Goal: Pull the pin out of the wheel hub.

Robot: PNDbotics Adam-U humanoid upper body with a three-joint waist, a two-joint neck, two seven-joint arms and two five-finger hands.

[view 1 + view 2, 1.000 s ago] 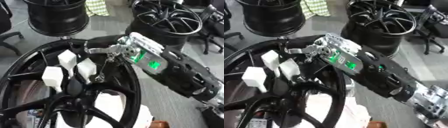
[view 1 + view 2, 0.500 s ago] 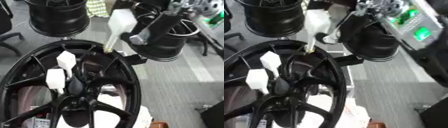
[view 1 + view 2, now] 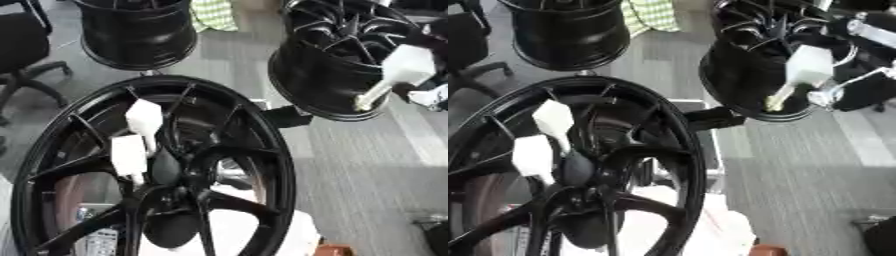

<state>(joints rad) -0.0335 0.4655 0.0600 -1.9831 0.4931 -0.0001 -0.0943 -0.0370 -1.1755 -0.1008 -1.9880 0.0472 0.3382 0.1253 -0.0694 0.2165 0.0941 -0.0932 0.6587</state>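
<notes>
The big black wheel hub lies in front of me, filling the lower left. Two white pins stand in its centre, side by side among the spokes. A third white pin, with a thin tapered tip pointing down-left, hangs in the air at the upper right, clear of the hub and in front of another wheel. My right hand is at the right edge, shut on this pin; most of the hand is cut off by the edge. My left hand shows in neither view.
Two more black wheels stand on the floor behind, one at the top left and one at the top right. An office chair is at the far left. A green checked cloth lies between the wheels.
My right hand has drawn one white pin out of the hub and carried it up and to the right, away from the wheel. Two pins stay in the hub.
</notes>
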